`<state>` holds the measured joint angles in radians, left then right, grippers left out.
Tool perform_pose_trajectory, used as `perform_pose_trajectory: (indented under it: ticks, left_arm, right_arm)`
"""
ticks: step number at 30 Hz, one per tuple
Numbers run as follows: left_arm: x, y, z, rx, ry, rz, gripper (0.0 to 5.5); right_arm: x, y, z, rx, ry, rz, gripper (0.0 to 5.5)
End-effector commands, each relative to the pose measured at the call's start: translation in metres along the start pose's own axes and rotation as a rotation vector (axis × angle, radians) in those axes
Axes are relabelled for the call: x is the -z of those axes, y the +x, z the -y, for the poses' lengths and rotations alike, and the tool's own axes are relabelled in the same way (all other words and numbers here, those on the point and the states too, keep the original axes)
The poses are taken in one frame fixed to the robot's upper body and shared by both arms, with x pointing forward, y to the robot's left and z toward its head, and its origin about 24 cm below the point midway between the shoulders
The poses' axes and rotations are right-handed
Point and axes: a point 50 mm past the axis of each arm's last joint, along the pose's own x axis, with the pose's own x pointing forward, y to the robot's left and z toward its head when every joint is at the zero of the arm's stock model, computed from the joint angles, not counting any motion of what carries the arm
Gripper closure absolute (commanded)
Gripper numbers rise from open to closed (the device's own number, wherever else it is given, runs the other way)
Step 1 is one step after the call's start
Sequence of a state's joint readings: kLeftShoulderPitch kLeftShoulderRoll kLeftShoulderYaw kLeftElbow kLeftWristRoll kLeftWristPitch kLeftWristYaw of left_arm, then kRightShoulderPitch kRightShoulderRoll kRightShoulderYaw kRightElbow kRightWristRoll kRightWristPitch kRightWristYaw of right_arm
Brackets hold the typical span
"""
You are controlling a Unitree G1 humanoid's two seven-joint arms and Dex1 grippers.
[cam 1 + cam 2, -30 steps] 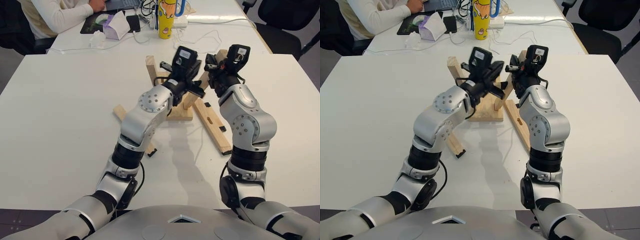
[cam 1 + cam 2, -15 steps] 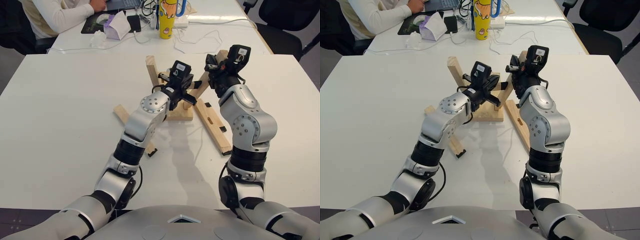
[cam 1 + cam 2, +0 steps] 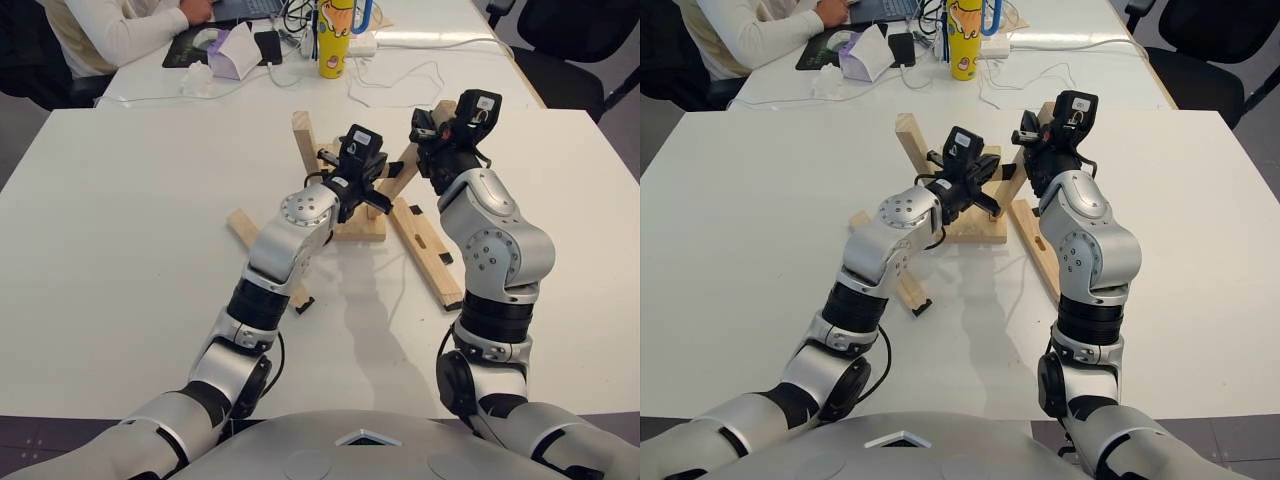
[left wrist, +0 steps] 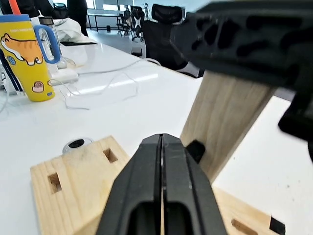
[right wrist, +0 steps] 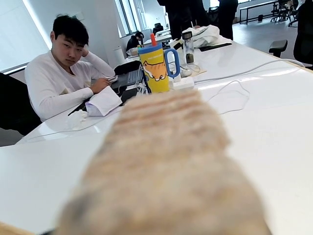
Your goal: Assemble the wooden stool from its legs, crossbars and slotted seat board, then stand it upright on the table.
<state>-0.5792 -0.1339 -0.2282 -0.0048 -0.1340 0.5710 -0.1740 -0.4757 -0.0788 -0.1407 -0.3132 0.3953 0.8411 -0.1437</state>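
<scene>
As I look through the left wrist camera, the left pincer (image 4: 162, 139) has its two fingers pressed flat together with nothing between them. It hovers well above the slotted board (image 4: 80, 177), and its tips point level, well above the foot of the tilted leg (image 4: 229, 115). I cannot tell whether the tips touch the wood. That board lies flat on the white tabletop (image 3: 130, 200) with small rectangular slots cut into its top face, and the tilted leg rises from its near right corner.

From the head view, the right pincer (image 3: 425, 130) is pinching the upper end of that tilted leg, high over the tabletop. The leg slants from there down towards the board. Through the right wrist camera the wood is only a blur running straight out from the lens.

A second leg (image 3: 303, 135) leans the opposite way on the board's left side, so the two form a V. A long slotted bar (image 3: 428, 250) lies flat just right of the board, below my right arm. Another wooden piece (image 3: 238, 222) lies on the left, partly under the left arm. A yellow mug (image 3: 333, 35) stands on the far tabletop, well apart.
</scene>
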Motion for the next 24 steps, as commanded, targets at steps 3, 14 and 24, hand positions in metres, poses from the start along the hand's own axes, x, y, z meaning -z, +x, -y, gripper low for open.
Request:
perform_pose_trajectory:
  ticks: [3, 14, 24]
  left_arm:
    - [-0.04, -0.001, -0.007, -0.049, 0.022, 0.203, 5.5]
    - [0.006, 0.001, 0.004, 0.069, 0.031, -0.128, 5.5]
    - [-0.013, -0.006, 0.013, 0.29, 0.11, 0.001, 5.5]
  right_arm:
    - [0.034, 0.0, 0.008, 0.045, 0.009, -0.176, 4.5]
    - [0.035, -0.002, 0.01, 0.055, 0.017, -0.172, 4.51]
    - [0.038, -0.003, 0.011, 0.053, 0.021, -0.174, 4.51]
